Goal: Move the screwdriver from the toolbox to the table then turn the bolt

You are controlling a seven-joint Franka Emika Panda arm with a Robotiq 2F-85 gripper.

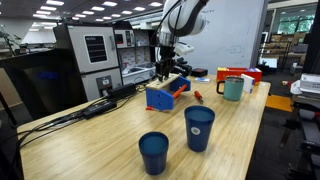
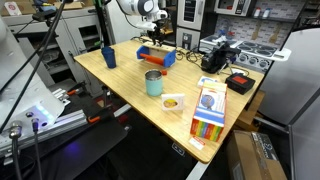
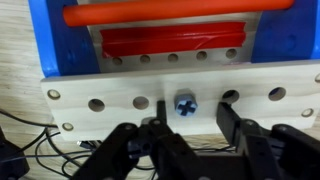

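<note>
While the gripper is hanging low in the wrist view, its jaws are standing well apart and are clamping nothing. The two dark fingers are reaching up from 6 o'clock toward a pale wooden strip with holes, which is running across the front of the toolbox. A bolt is sitting in one hole of that strip, in the gap between the fingertips. Whether either tip is touching the bolt, I cannot tell. Behind the strip, the blue walls are framing a red inner part, and an orange-red bar is crossing at the top edge. In an exterior view, the screwdriver is lying flat on the table, just outside the tote at about 3 o'clock from it and apart from the hand. A teal mug is standing farther out in the same direction. Two blue cups are standing toward 5 o'clock, well apart from the tote.
</note>
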